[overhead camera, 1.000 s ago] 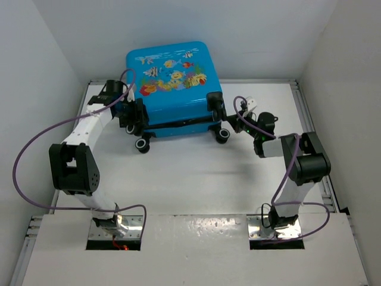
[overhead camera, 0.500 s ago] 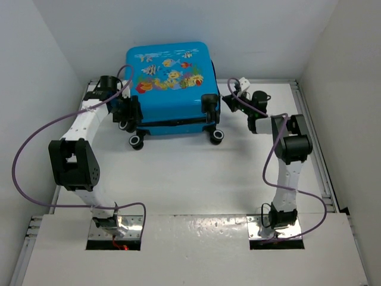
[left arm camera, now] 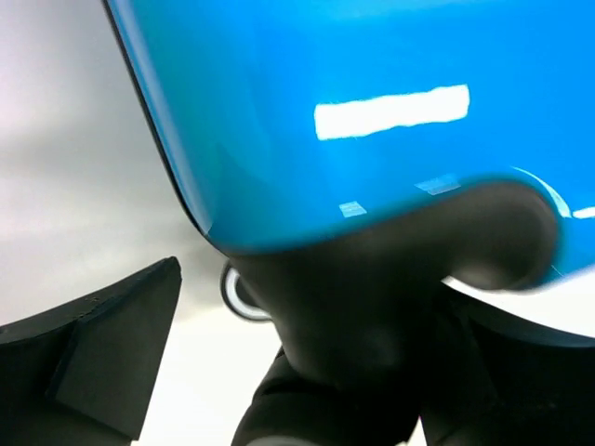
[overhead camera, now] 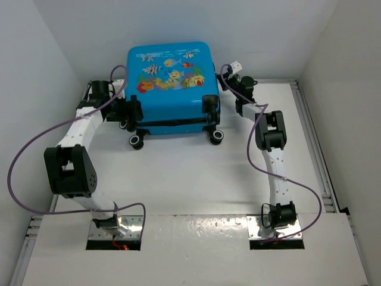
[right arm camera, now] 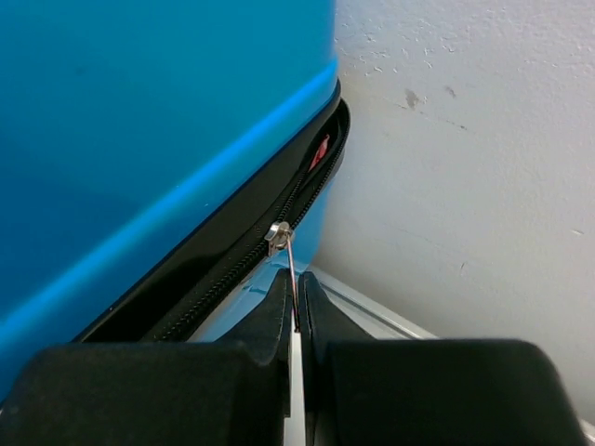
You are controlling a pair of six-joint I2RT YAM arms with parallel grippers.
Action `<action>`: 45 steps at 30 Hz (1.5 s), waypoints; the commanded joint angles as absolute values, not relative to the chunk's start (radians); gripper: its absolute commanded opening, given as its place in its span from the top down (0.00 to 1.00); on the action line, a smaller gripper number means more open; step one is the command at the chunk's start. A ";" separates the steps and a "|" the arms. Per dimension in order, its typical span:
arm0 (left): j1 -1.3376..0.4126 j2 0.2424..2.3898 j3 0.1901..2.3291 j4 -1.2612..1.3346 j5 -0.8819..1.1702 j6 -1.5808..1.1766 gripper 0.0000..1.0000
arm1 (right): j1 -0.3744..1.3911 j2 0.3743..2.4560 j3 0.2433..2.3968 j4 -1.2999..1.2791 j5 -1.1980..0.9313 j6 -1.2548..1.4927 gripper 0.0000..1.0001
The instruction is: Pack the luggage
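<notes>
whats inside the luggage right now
Mostly hidden: the luggage has its lid down. Near the zipper pull, pinched in the right claw, only a small red bit shows in the seam gap. The shell covers everything else.

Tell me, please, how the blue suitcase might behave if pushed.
The luggage may scoot or roll easily, given the black wheels at its near edge. Its glossy shell looks stiff and probably slippery to grip.

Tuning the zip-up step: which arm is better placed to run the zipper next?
Right. The right gripper is shut on the zipper pull at the right side of the luggage, so it can likely just drag it along the track. The left gripper stands open at the opposite side, away from the pull.
</notes>
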State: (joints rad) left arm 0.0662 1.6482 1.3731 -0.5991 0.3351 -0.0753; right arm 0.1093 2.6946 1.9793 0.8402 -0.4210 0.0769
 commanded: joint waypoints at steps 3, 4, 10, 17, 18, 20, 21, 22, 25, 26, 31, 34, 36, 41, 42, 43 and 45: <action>0.054 1.523 1.289 0.008 0.328 -0.081 0.00 | 0.072 2.651 1.917 0.870 -0.227 0.052 0.96; 0.054 1.488 1.289 0.008 0.313 -0.092 0.00 | 0.075 2.637 1.886 0.899 -0.222 0.057 0.87; 0.106 1.411 1.351 0.041 0.238 -0.219 0.00 | 0.072 2.384 1.515 1.005 -0.131 0.120 0.31; 0.140 1.399 1.390 0.067 0.169 -0.399 0.00 | 0.071 2.275 1.440 0.931 -0.132 0.204 0.67; 0.140 1.414 1.411 0.067 0.155 -0.452 0.00 | 0.075 2.284 1.451 0.905 -0.130 0.225 0.71; 0.140 1.442 1.437 0.067 0.109 -0.501 0.00 | 0.087 2.289 1.479 0.853 -0.120 0.296 0.84; 0.130 1.453 1.460 0.058 0.076 -0.537 0.00 | 0.089 2.295 1.502 0.801 -0.126 0.333 0.86; 0.121 1.463 1.460 0.046 -0.028 -0.561 0.00 | 0.090 2.299 1.544 0.708 -0.135 0.350 0.91; 0.130 1.593 1.601 -0.071 -0.071 -0.499 0.09 | 0.058 2.399 1.802 0.341 -0.286 0.557 1.00; 0.149 1.715 1.662 -0.130 -0.071 -0.489 0.12 | 0.043 2.428 1.919 0.292 -0.323 0.657 1.00; 0.178 1.960 1.888 -0.241 -0.095 -0.491 0.18 | 0.077 2.505 2.004 0.133 -0.359 0.620 1.00; 0.189 2.107 2.010 -0.241 -0.054 -0.477 0.18 | 0.115 2.481 1.973 0.115 -0.365 0.589 1.00; 0.198 2.172 2.046 -0.175 0.064 -0.468 0.18 | 0.130 2.471 1.898 0.155 -0.380 0.591 1.00; 0.207 2.405 2.204 -0.106 0.207 -0.448 0.18 | 0.158 2.513 1.910 0.187 -0.503 0.607 1.00; 0.207 2.431 2.215 -0.085 0.227 -0.448 0.18 | 0.170 2.520 1.908 0.193 -0.509 0.610 1.00; 0.207 2.456 2.224 -0.042 0.250 -0.448 0.18 | 0.176 2.525 1.908 0.213 -0.526 0.609 1.00; 0.184 2.523 2.239 -0.020 0.369 -0.421 0.18 | 0.196 2.525 1.890 0.238 -0.543 0.598 1.00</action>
State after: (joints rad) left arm 0.1974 2.4722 2.1769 -0.1284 0.1959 -0.4541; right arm 0.1467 2.5317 1.8931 0.1558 -0.4232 0.5800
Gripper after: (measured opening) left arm 0.826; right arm 0.002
